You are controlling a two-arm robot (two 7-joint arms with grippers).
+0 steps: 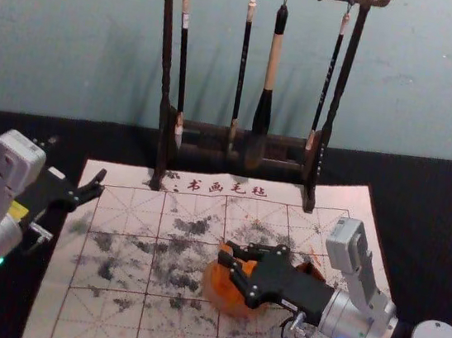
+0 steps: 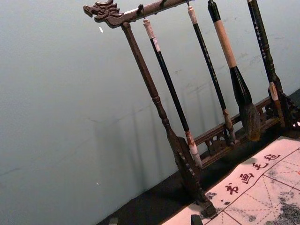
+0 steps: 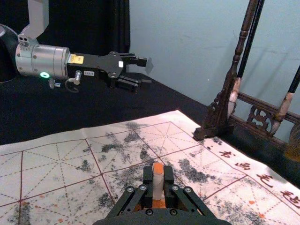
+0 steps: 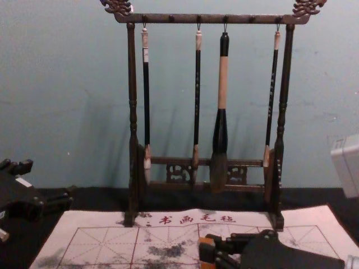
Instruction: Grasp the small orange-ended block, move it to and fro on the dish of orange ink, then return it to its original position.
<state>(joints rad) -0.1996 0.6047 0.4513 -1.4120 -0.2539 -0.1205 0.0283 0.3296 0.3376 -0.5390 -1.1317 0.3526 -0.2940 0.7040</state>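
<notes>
Apparently the job is in its middle part: the grasp is done, and what I'd judge left is the to-and-fro on the ink, or some of it, and then the return. The right claw (image 1: pixel 227 252) is over the near, right part of the mat (image 1: pixel 106 320), closed firmly on the small block (image 3: pixel 158 186), which stands upright between its fingers with an orange end uppermost. Just under it is the round orange dish (image 1: pixel 230 299). Whether the block's lower end touches the ink, I cannot tell; nor can I say how many strokes, if any, have been made. The return is clearly not done, since the block is in the claw.

The left claw (image 1: pixel 92 189) is idle at the left edge of the mat, its fingers wide apart with nothing between them.

Now the count: two claws, one of them loaded; one block; one orange dish; one mat, spread on the dark counter (image 1: pixel 430 204); one wooden rack (image 4: pixel 213 19) at the far side, with four brushes (image 4: pixel 222 84) hanging from it, one much thicker than the other three. There is also one orange-brown thing (image 1: pixel 311 270) just beyond the right claw, partly hidden, and I can't tell what it is.
</notes>
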